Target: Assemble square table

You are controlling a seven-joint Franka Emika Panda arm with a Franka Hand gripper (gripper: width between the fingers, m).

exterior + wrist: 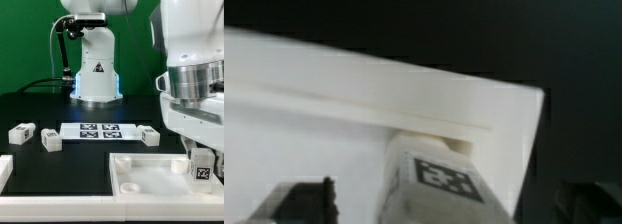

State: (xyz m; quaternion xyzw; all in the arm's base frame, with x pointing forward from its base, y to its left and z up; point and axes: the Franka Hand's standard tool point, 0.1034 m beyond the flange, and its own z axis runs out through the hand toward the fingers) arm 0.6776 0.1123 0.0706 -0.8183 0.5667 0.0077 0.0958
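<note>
Square table slab [160, 172] lies recess-up at 5 o'clock in the exterior view, on a matte black table [30, 108] that fills the scene. Behind it the room is green. At 12 o'clock stands the white robot base [97, 80], with a blue glow at its foot and dark cables [40, 85] trailing toward 10 o'clock.

The marker board [97, 131] lies flat at the centre. Three loose legs rest on the table: one [22, 131] at 9 o'clock, one [51, 142] just beside it toward the centre, and one [149, 135] at 3 o'clock of the board.

A fourth leg [202, 170] stands upright at the slab's corner at 4 o'clock, under the gripper [202, 155]. In the wrist view this leg [438, 180] rises against the slab [331, 110], with a dark finger [306, 196] off to each side. The jaws do not clamp it.

Each leg and the board carry black-and-white square tags. The base bears a dark triangular sign [98, 70]. No writing can be read.
</note>
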